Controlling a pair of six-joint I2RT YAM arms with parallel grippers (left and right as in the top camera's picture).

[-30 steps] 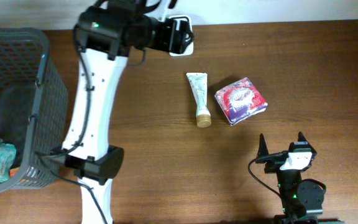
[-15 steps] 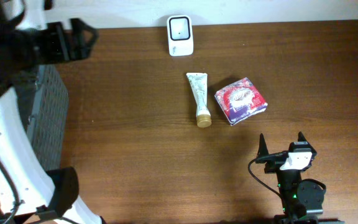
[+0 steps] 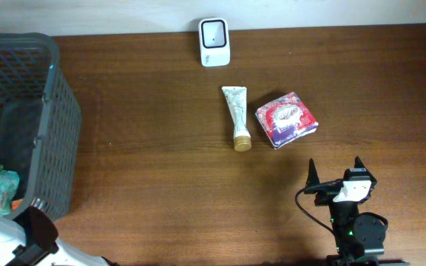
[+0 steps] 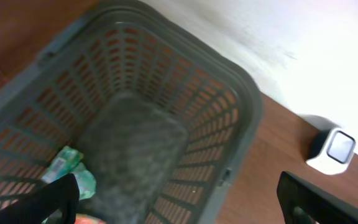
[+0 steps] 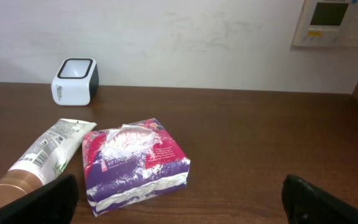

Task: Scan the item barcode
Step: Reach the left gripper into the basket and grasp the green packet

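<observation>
One wide-jawed left gripper [image 4: 176,190] above basket [image 4: 229,118]

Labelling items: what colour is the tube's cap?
Bronze-gold; the cap of the white plastic tube shows best from the right wrist view.

Dark wood-grain table [image 3: 161,170] with a smooth low sheen, matt grey plastic lattice basket [image 3: 63,140], smooth white plastic scanner [image 3: 214,42] with glossy window, white plastic tube [image 3: 237,109] with shiny bronze-coloured cap [image 3: 242,140], tissue pack [image 3: 287,120] in glossy crinkled printed film, matt painted wall [image 5: 197,37].
</observation>
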